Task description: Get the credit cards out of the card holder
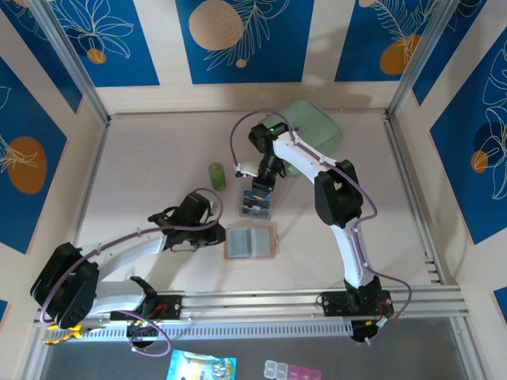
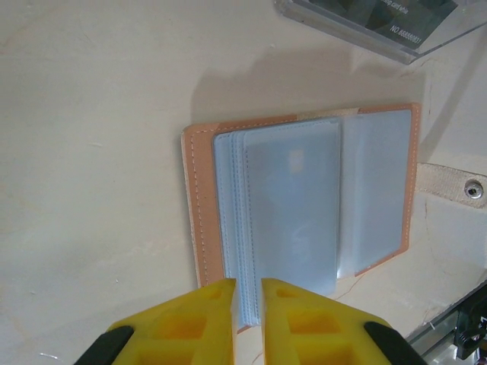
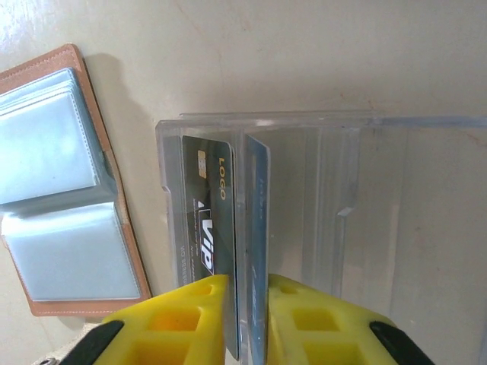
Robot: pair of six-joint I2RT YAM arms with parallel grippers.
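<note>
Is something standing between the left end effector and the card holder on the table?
Nothing visible does. The left end effector is at the edge of the card holder, and the clear sleeves lie below its fingers.

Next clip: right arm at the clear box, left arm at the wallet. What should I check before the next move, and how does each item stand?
1. The card holder lies open and flat: ok.
2. The left claw is part open above the holder's near edge: ok.
3. The dark card stands inside the clear box: ok.
4. The light blue card stands in the box beside the dark card: ok.
5. The right claw has let go of the light blue card: ok. The card sits loose in the gap between its fingers.
6. The holder's sleeves are emptied: cannot tell, as the plastic is cloudy.
</note>
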